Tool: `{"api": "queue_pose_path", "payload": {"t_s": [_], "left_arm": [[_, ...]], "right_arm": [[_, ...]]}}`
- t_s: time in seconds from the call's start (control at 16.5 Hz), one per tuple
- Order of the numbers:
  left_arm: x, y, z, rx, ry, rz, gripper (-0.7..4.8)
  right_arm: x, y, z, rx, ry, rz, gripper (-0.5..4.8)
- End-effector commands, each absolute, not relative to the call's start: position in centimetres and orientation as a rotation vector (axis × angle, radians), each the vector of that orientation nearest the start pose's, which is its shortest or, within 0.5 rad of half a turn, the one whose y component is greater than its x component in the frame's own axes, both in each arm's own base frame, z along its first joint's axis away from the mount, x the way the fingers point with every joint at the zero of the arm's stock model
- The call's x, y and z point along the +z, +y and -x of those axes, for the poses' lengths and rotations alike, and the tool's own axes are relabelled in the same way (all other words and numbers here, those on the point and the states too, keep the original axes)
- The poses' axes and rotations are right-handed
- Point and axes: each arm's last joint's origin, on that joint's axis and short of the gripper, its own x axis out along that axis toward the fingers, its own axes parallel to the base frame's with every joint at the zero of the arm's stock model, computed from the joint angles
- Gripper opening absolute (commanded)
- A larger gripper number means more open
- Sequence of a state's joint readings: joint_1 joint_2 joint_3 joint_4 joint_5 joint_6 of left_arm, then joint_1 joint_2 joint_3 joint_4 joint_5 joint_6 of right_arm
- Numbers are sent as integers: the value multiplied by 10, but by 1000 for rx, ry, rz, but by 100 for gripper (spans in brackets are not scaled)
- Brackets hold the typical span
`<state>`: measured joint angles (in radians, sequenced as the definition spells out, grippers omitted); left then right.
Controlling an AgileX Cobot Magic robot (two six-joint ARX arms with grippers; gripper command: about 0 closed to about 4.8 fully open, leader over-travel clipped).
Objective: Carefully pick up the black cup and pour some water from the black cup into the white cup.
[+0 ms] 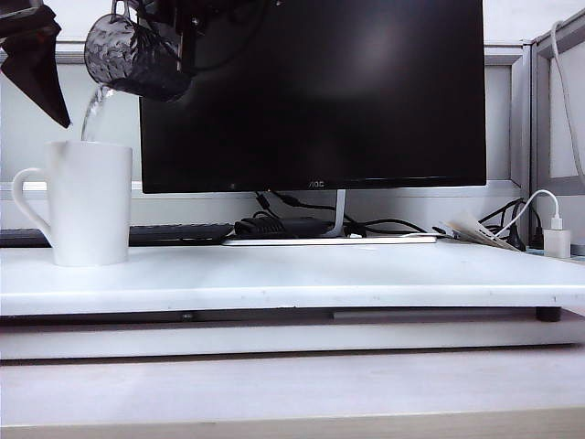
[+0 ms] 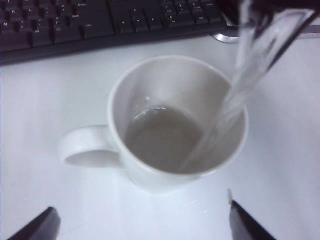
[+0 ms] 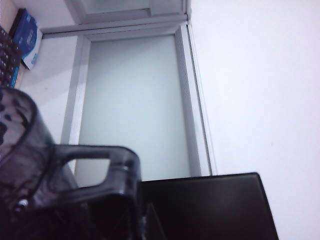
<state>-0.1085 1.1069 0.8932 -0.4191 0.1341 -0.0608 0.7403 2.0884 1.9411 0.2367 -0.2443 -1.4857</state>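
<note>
The black cup (image 1: 135,62) is up in the upper left of the exterior view, tipped over on its side with its mouth pointing down and to the left. A thin clear stream of water (image 1: 94,110) falls from its lip into the white cup (image 1: 89,203), which stands upright on the white table (image 1: 366,274) at the left, handle sticking out toward the left edge. In the left wrist view the water (image 2: 235,95) hits the inside wall of the white cup (image 2: 177,125) and a small pool sits at the bottom (the cup is far from full). To pour well, I think the tilt should stay gentle and the stream should stay inside the rim, since it lands close to one edge. The right gripper (image 3: 75,200) is squeezed tight on the black cup (image 3: 22,150), rolled over sideways high above the mug. The left gripper (image 2: 142,222) waits just above the white cup, pointing down, its fingers (image 2: 37,225) spread wide and holding nothing.
</note>
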Motion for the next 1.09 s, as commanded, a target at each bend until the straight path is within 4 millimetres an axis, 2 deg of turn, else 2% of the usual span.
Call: {"api": "queue_pose_path", "payload": {"t_s": [0.06, 0.85, 1.09], "left_arm": [[291, -29, -230, -214, 632, 64, 479], [290, -28, -230, -192, 640, 54, 479], [290, -28, -230, -191, 642, 54, 479]], "right_arm": [[373, 339, -362, 679, -846, 1346, -5], [374, 339, -360, 649, -992, 1503, -6], [376, 339, -359, 643, -1035, 1493, -6]]}}
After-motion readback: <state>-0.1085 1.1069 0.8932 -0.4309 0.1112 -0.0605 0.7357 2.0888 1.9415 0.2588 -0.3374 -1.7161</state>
